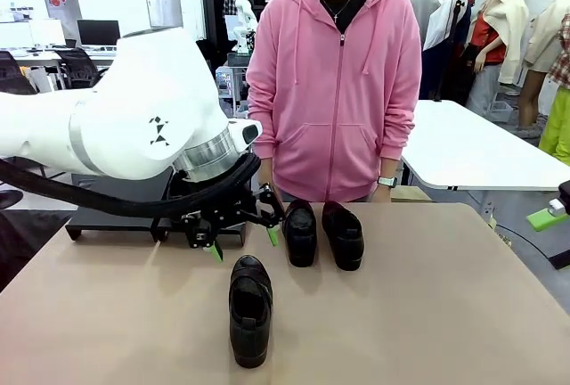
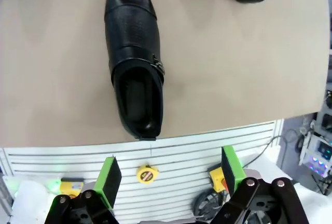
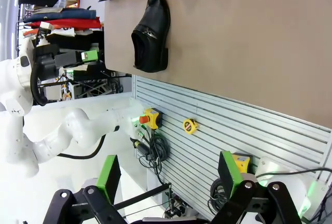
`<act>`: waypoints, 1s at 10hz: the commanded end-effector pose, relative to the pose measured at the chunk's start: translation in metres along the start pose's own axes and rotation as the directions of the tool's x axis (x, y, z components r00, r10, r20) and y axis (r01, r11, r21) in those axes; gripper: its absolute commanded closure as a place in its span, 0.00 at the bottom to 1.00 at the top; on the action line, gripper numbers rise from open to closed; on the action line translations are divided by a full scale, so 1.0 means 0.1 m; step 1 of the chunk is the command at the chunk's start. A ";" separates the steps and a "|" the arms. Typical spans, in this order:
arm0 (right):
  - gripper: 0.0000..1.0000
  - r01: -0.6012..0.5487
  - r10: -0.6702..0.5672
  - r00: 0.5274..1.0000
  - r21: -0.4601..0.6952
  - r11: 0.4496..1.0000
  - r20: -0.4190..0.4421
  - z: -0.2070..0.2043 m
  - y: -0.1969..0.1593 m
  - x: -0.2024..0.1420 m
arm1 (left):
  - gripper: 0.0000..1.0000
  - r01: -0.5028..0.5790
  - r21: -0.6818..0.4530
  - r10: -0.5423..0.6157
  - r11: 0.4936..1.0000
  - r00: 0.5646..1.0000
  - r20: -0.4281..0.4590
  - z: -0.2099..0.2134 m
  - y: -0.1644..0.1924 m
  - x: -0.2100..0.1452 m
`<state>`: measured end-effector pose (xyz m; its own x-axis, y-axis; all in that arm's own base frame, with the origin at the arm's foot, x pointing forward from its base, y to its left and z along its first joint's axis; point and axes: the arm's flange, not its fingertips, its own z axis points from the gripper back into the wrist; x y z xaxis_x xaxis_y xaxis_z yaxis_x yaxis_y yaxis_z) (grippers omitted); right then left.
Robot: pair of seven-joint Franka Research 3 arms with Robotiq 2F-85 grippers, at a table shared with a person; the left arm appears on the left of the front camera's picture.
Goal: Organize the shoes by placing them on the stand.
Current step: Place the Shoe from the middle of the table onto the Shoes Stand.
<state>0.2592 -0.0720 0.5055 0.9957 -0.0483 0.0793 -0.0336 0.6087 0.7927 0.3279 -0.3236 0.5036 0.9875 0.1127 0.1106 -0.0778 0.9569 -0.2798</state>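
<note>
A lone shoe (image 1: 250, 309) lies before a side-by-side pair (image 1: 300, 232), the stand (image 1: 107, 222) behind left.

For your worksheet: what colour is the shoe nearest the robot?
The shoe is glossy black; clearest in left wrist view.

Tan table (image 1: 445, 314) carries a lone shoe (image 1: 249, 309) near its middle; a pair of shoes (image 1: 300, 233) side by side beyond; probably the stand (image 1: 116, 225) far left.
</note>
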 end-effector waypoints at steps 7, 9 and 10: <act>0.00 0.008 -0.008 1.000 0.021 1.000 0.005 0.01 0.04 0.00 | 0.00 -0.119 0.210 0.130 0.970 0.991 -0.040 -1.16 0.34 0.26; 0.00 0.008 -0.008 1.000 0.021 1.000 0.005 0.01 0.04 0.00 | 0.00 -0.111 0.238 0.138 0.965 0.985 -0.100 -1.48 0.38 0.24; 0.00 0.008 -0.008 1.000 0.021 1.000 0.005 0.01 0.04 0.00 | 0.00 -0.123 0.254 0.155 0.960 0.982 -0.111 -1.52 0.39 0.26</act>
<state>0.2592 -0.0721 0.5055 0.9957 -0.0483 0.0793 -0.0336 0.6086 0.7927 0.3656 -0.3178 0.3486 0.9787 0.1990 -0.0498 -0.2021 0.9772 -0.0653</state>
